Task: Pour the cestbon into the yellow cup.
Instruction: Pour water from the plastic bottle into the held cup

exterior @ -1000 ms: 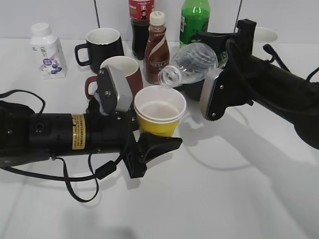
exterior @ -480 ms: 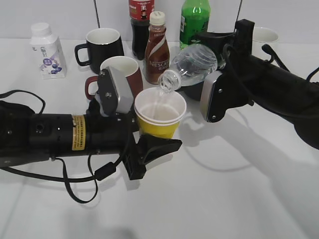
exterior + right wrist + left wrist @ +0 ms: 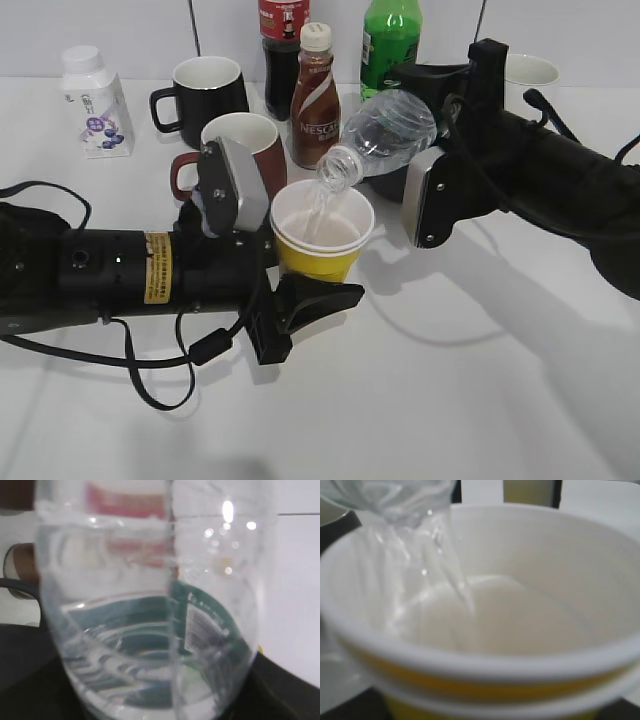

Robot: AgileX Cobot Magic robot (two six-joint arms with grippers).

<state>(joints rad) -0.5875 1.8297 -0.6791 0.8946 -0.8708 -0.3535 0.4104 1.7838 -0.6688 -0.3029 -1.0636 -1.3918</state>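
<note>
The bottle is in the middle of the exterior view, a bit above center. It is tipped over with its open mouth low, so the water can run out. The mouth hangs just over the far rim of the cup, so the water falls inside and not on the table. A thin stream runs down the cup's white inside wall, and a little water sits at the bottom.

The right claw has the fat end of the bottle, up and to the right of the cup. One of its fingers shows above the bottle, and the bottle hangs in the air, so the claw must be squeezed tight on it. The right wrist view is filled with the bottle and its green label.

The left claw is closed around the yellow side of the cup and keeps it upright near the middle of the view, so it cannot tip or slide. The left wrist view looks right into the cup.

I think the pour is only partly done. The cup looks far from full.
</note>
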